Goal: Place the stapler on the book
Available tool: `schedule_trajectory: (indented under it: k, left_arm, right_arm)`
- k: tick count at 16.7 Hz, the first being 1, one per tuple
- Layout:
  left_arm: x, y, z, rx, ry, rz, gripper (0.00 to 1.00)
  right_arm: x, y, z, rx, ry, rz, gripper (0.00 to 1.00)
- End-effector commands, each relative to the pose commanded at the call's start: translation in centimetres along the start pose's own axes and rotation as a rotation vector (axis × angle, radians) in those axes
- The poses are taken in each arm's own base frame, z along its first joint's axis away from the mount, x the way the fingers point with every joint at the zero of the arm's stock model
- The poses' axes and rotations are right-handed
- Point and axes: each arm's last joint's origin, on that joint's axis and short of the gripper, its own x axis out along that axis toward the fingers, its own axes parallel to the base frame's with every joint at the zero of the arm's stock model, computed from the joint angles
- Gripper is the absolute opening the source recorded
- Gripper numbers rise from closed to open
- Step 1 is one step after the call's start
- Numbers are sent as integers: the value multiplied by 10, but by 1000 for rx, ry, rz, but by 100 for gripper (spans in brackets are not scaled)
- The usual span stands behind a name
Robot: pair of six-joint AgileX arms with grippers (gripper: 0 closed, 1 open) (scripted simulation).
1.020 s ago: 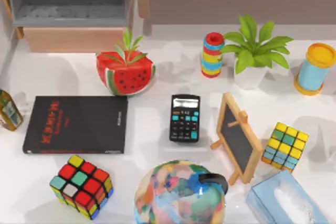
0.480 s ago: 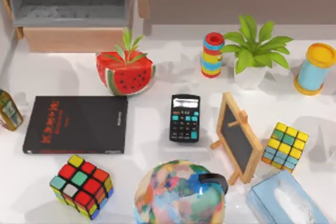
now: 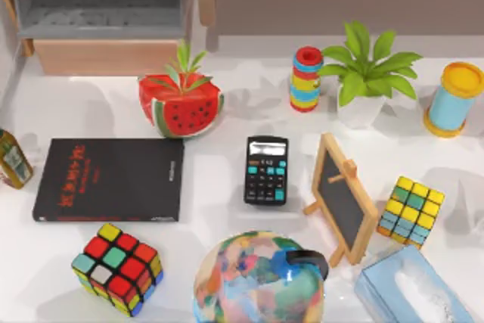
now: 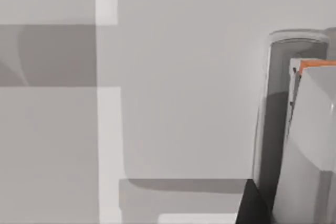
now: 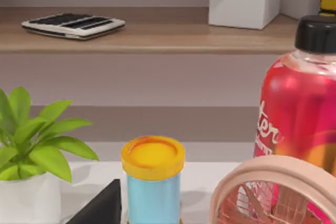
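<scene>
Nothing of the task is done yet, as far as you can judge from here. The large flat black book with red lettering (image 3: pixel 110 179) lies closed on the white tabletop (image 3: pixel 227 111), and its cover is bare: no stapler rests on it.

You cannot tell where the slim white-to-grey stapler is. The black calculator with teal keys (image 3: pixel 266 170) beside the book is not it, so don't reach for that.

Neither the left hand nor the right hand is over the tabletop, and you cannot tell how far either is open or whether it holds anything. Both arms look parked.

Ahead of the right hand stand a blue canister with a yellow lid (image 5: pixel 153 179), a green leafy plant in a white pot (image 5: pixel 31 156), and closer in a red bottle with a black cap (image 5: pixel 299 114) and a pink round fan grille (image 5: pixel 273 192). The book is well apart from that hand, on the left hand's side, near the red-and-multicoloured puzzle cube (image 3: pixel 117 266) and the watermelon-shaped planter (image 3: pixel 181 104).

Ahead of the left hand are plain grey panels and a pale upright shape with an orange edge (image 4: pixel 310 129). It might be a piece of furniture; the view is too close to say.

Everything is left to do: find the stapler, grip it, carry it over and set it flat on the cover.
</scene>
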Motion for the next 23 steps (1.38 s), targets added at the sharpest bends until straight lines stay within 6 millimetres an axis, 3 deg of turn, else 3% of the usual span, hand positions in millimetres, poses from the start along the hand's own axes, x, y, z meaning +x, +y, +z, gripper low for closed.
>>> schedule_trajectory:
  k: [3, 7, 15, 19, 23]
  left_arm:
    - [0, 1, 0, -2, 0, 1, 0]
    - [-29, 3, -6, -17, -26, 12, 0]
    - [-150, -8, -39, -68, -255, 89, 0]
    - [-173, -31, -63, -114, -273, 80, 0]
    - [-170, -85, -80, -118, -245, 44, 0]
  right_arm:
    - [0, 0, 0, 0, 0, 0, 100]
    - [0, 0, 0, 0, 0, 0, 100]
    - [0, 0, 0, 0, 0, 0, 100]
    - [0, 0, 0, 0, 0, 0, 100]
    - [0, 0, 0, 0, 0, 0, 100]
